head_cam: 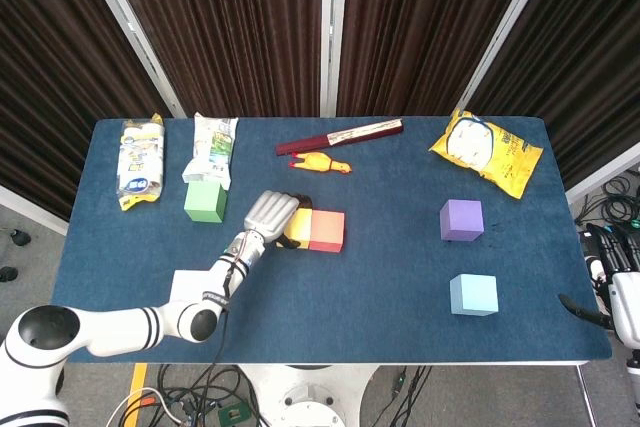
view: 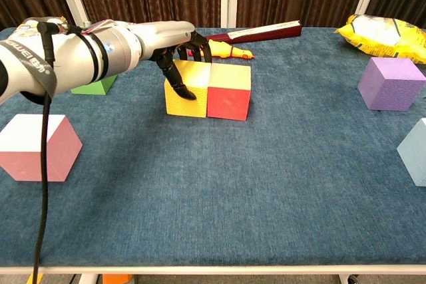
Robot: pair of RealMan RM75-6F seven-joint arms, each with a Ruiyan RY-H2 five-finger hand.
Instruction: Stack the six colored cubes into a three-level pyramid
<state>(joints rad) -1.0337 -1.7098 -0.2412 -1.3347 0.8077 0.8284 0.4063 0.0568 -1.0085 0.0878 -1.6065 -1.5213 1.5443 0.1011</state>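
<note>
My left hand [head_cam: 268,215] [view: 178,51] grips the yellow cube [view: 185,101], thumb on its front face and fingers behind its back face. The yellow cube touches the red cube [head_cam: 326,231] [view: 229,98] on its right side. A green cube [head_cam: 205,201] [view: 93,86] stands behind and left of them. The pink cube [head_cam: 186,285] [view: 36,147] sits near the front left, partly under my forearm in the head view. The purple cube [head_cam: 461,220] [view: 391,83] and the light blue cube [head_cam: 473,294] stand apart at the right. My right hand [head_cam: 618,299] hangs off the table's right edge, its fingers unclear.
Two snack packets [head_cam: 140,159] [head_cam: 212,147] lie at the back left. A yellow rubber chicken [head_cam: 322,162] and a maroon folded fan [head_cam: 340,135] lie at the back middle. A yellow chip bag [head_cam: 487,150] sits at the back right.
</note>
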